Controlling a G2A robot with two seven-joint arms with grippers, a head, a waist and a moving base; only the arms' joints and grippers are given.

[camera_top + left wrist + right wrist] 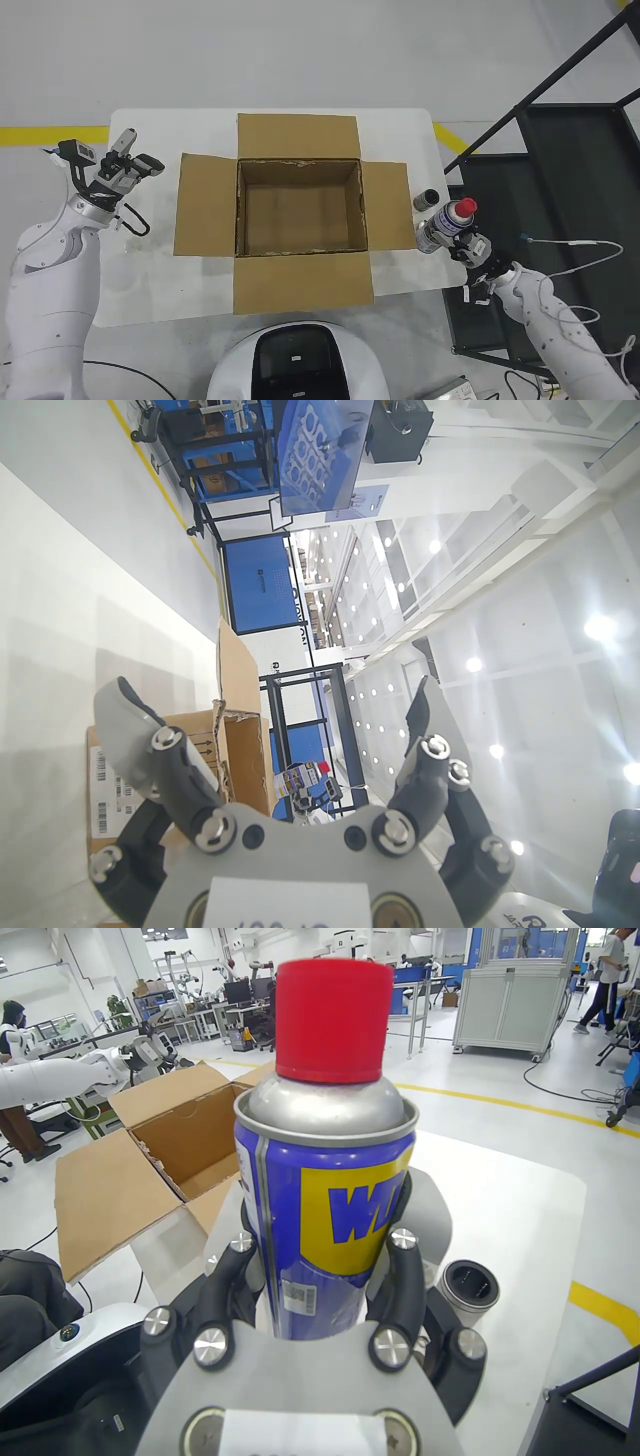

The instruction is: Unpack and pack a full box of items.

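We see a brown cardboard box [205, 205] standing open in the middle of the white desk [160, 130], all four flaps folded outward and lying nearly flat. From above, its bare cardboard floor shows.

At the desk's right edge, the right end effector [447, 234] is clenched around a blue and yellow metal spray can with a red plastic cap [447, 222]. In the right wrist view the two dark fingers [400, 1268] press against the lower body of the can [325, 1208] from either side, and the red cap points away from the wrist. The can sits just beside the box's right flap. We cannot tell whether its base touches the desk.

A short grey metal cylinder with a dark hollow core [427, 198] stands upright on the desk, open end up, near the can and just off the right flap's far corner.

The left end effector [138, 155] hangs over the desk's left edge, well apart from the box. In the left wrist view it [270, 700] is released, its fingers [125, 720] spread wide with nothing between them.
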